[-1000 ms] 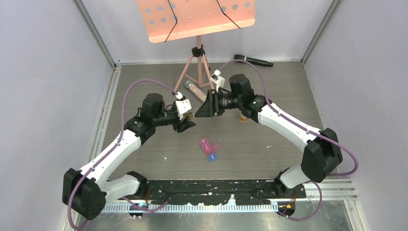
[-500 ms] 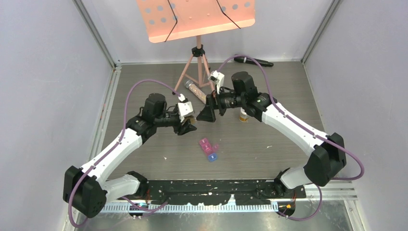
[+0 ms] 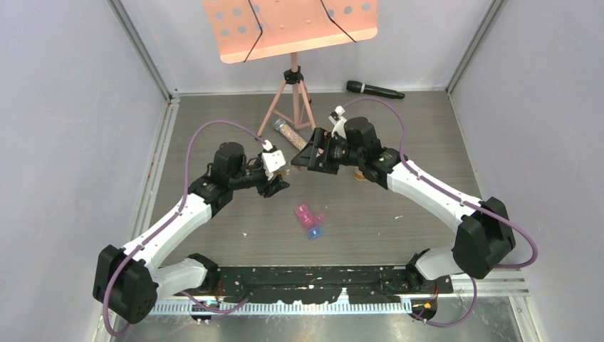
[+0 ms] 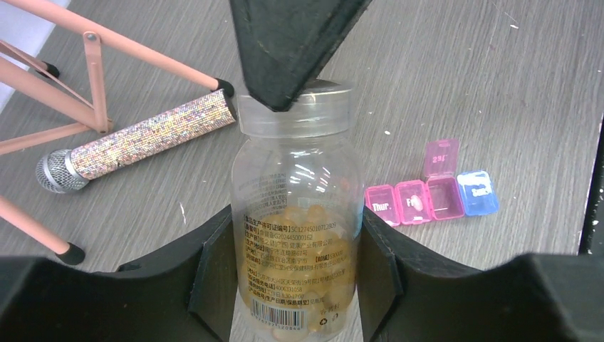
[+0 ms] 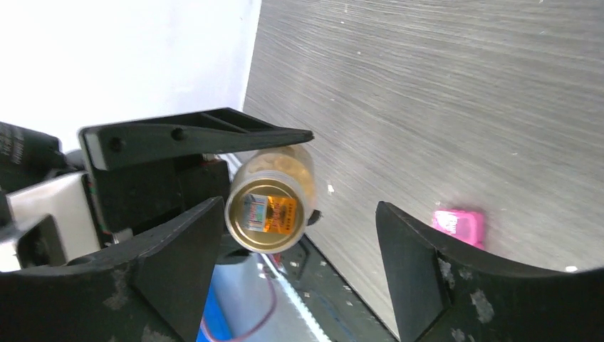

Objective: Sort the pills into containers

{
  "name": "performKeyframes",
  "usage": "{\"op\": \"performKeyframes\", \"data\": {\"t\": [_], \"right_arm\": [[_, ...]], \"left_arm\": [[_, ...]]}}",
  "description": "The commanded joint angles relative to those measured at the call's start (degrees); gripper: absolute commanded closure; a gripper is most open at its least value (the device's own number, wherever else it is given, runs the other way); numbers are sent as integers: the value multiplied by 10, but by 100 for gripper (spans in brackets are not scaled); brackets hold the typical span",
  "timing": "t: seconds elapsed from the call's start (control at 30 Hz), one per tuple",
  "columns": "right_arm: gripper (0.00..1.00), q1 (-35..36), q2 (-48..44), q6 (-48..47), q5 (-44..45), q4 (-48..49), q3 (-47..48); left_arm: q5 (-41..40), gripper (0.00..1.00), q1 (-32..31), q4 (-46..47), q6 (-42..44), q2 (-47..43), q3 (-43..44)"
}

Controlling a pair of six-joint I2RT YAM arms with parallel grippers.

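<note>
My left gripper [image 4: 295, 281] is shut on a clear pill bottle [image 4: 295, 185] of yellow pills and holds it above the table; it also shows in the top view [image 3: 279, 179]. My right gripper [image 5: 299, 214] is open, and the bottle's gold cap [image 5: 267, 214] sits between its jaws, close to the left finger [image 5: 178, 263]. One right finger [image 4: 285, 43] overlaps the capped end. The pill-box strip [image 3: 309, 219], pink and blue, lies on the table; the pink lid next to the blue one stands open [image 4: 441, 157] and one pill lies in a pink compartment [image 4: 418, 203].
A pink music stand on a tripod [image 3: 292, 92] stands at the back. A glittery microphone [image 3: 288, 133] lies by its feet. A black microphone [image 3: 374, 90] lies by the back wall. An orange bottle [image 3: 361, 174] stands under the right arm.
My right gripper has turned at the wrist and shifted slightly back and right, still at the bottle's cap. The left gripper and bottle have barely moved.
</note>
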Motion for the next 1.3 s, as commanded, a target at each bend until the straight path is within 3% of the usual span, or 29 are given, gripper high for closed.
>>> {"op": "performKeyframes", "data": {"t": [0.0, 0.07, 0.23, 0.37, 0.67, 0.73, 0.87, 1.03, 1.27], "right_arm": [[21, 3, -18, 117, 11, 101, -9], [27, 3, -15, 136, -5, 121, -14], [21, 3, 1, 150, -43, 136, -10], [28, 3, 8, 146, -54, 142, -6], [32, 3, 33, 68, -82, 53, 48], [37, 3, 36, 58, -85, 45, 53], [58, 3, 36, 34, -84, 28, 60], [72, 3, 35, -67, -92, -19, 82], [72, -1, 13, -225, -150, 14, 67]], "left_arm": [[-8, 100, -1, 65, -7, -18, -3], [-10, 100, -1, 63, -6, -15, -2], [-7, 100, -1, 63, -7, -12, -2], [-3, 100, -1, 59, -6, -11, 0], [6, 100, -1, 47, 0, -12, 4], [6, 100, -1, 45, 0, -12, 5], [5, 100, -1, 37, 1, -11, 8], [-15, 100, 0, 19, -2, -18, 12], [13, 100, 0, 7, 6, -48, -1]]}}
